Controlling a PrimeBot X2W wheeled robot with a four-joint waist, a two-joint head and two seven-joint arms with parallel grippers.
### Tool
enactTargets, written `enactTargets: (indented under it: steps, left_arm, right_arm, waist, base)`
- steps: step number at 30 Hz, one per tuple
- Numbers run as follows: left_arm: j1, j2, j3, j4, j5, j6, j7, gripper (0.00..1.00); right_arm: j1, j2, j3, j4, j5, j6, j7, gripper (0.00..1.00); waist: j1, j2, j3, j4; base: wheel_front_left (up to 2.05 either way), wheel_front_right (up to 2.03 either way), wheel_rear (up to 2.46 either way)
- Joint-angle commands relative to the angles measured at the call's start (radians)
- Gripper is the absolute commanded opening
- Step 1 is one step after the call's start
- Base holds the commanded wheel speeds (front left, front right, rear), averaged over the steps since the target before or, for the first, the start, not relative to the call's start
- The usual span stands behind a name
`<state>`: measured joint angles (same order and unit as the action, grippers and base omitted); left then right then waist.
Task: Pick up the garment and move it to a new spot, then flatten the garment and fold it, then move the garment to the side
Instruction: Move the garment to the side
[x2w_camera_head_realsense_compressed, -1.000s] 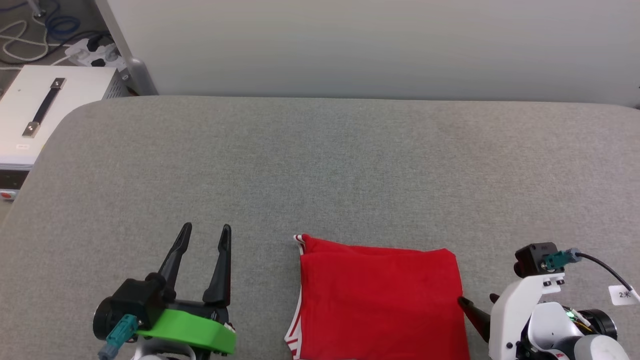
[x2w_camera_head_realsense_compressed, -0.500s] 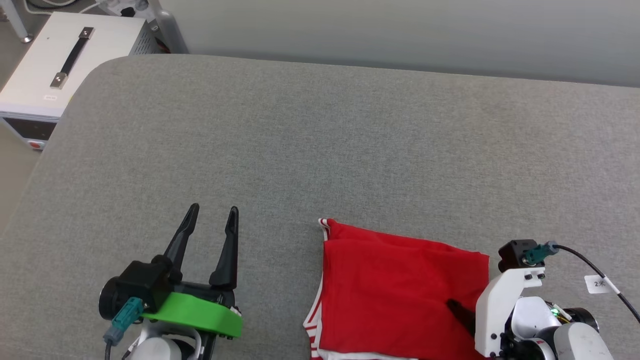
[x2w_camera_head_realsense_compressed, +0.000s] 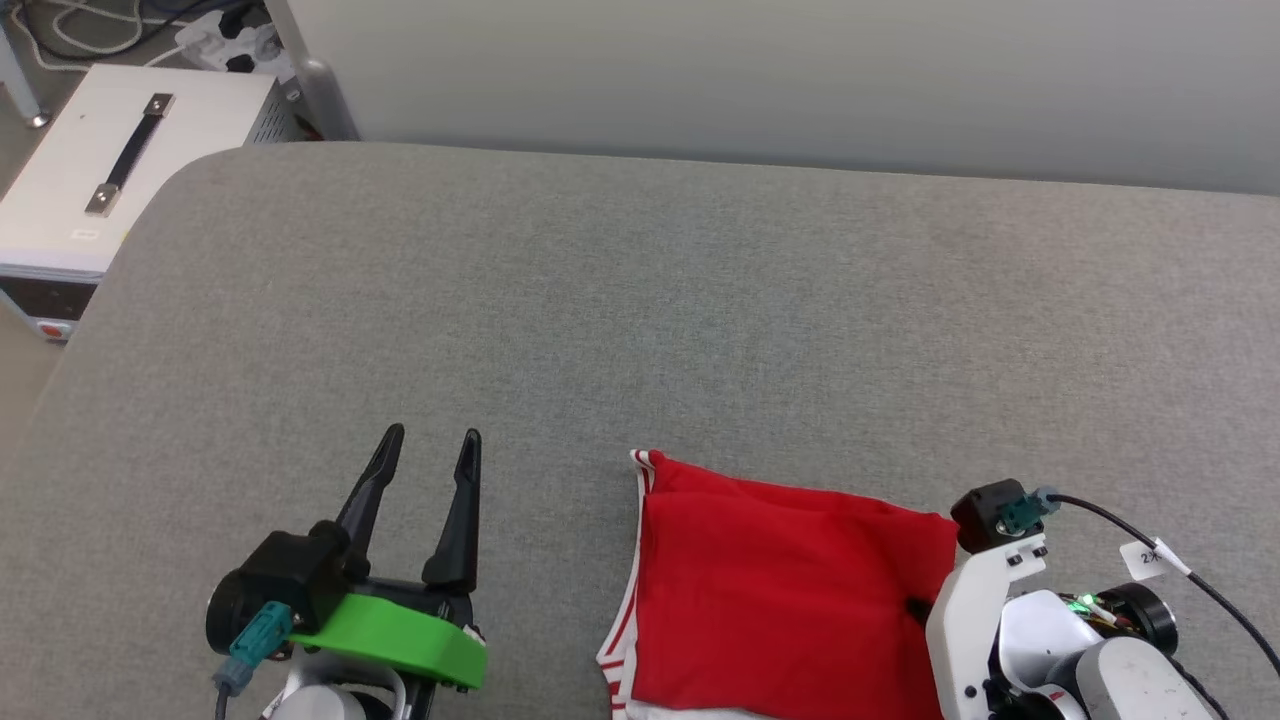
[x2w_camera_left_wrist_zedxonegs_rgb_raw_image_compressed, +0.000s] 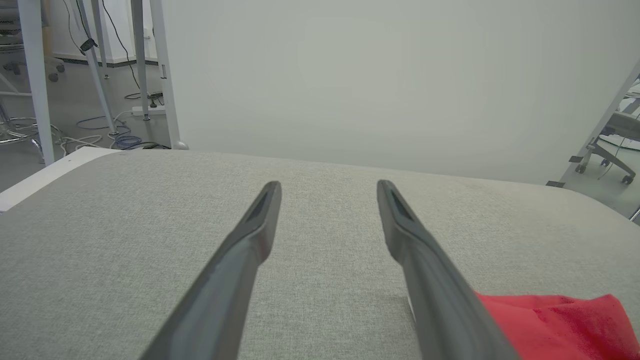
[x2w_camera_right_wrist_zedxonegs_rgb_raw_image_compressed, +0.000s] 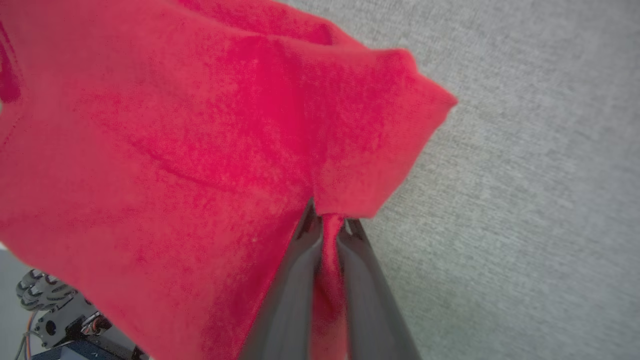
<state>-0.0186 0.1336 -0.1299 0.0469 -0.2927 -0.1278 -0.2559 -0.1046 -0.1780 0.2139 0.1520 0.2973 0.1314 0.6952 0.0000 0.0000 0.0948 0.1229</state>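
The garment lies folded into a red rectangle at the near edge of the grey table, striped trim along its left side. In the head view my right gripper sits at the garment's right edge, fingers mostly hidden by the white wrist. Seen from the right wrist, the garment has a fold of red cloth pinched between my right gripper, which is shut on it. My left gripper hangs open above bare table left of the garment, nothing between its fingers. A red corner of the garment shows at lower right there.
A grey padded table stretches far and wide behind the garment. A white box with a black handle stands off the table's far left corner, cables on the floor near it. A pale wall runs along the back.
My right gripper has moved in over the garment's right edge and shut on the cloth. The head camera has shifted. The left gripper stays open in place.
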Motion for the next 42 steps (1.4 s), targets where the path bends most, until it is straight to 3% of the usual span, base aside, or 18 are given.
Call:
enactTargets:
  steps: [1, 9, 14, 20, 28, 35, 42]
  left_arm:
    - [0.025, 0.007, -0.01, 0.003, -0.011, -0.003, -0.006, 1.0]
    - [0.007, 0.006, -0.081, -0.014, -0.012, -0.003, -0.006, 1.0]
    - [-0.052, 0.011, -0.148, -0.031, -0.003, -0.003, -0.006, 1.0]
    - [-0.147, 0.031, -0.203, -0.047, 0.01, -0.003, -0.006, 1.0]
    - [-0.277, 0.085, -0.254, -0.092, 0.033, -0.003, -0.006, 1.0]
    - [-0.369, 0.128, -0.273, -0.134, 0.054, -0.003, -0.006, 1.0]
    - [-0.409, 0.143, -0.281, -0.165, 0.058, -0.003, -0.006, 1.0]
  right_arm:
    - [-0.009, -0.099, 0.06, -0.05, 0.011, -0.001, -0.002, 0.0]
    - [-0.098, -0.394, 0.19, -0.155, 0.024, -0.001, -0.003, 0.0]
    - [-0.19, -0.567, 0.247, -0.169, 0.046, -0.001, -0.028, 0.0]
    - [-0.274, -0.71, 0.256, -0.107, 0.036, -0.001, -0.115, 0.0]
    - [-0.348, -0.765, 0.141, 0.086, -0.03, -0.001, -0.277, 0.0]
    - [-0.424, -0.72, 0.005, 0.248, -0.133, -0.001, -0.431, 0.0]
    - [-0.49, -0.681, -0.119, 0.364, -0.232, -0.001, -0.496, 0.0]
  waist:
    - [0.0, 0.0, -0.051, -0.067]
    - [0.0, 0.0, -0.018, -0.173]
    - [0.0, 0.0, 0.076, -0.246]
    - [0.0, 0.0, 0.203, -0.305]
    - [0.0, 0.0, 0.374, -0.348]
    - [0.0, 0.0, 0.481, -0.355]
    - [0.0, 0.0, 0.525, -0.343]
  base:
    - [0.0, 0.0, 0.0]
    - [0.0, 0.0, 0.0]
    - [0.0, 0.0, 0.0]
    - [0.0, 0.0, 0.0]
    - [0.0, 0.0, 0.0]
    - [0.0, 0.0, 0.0]
    - [0.0, 0.0, 0.0]
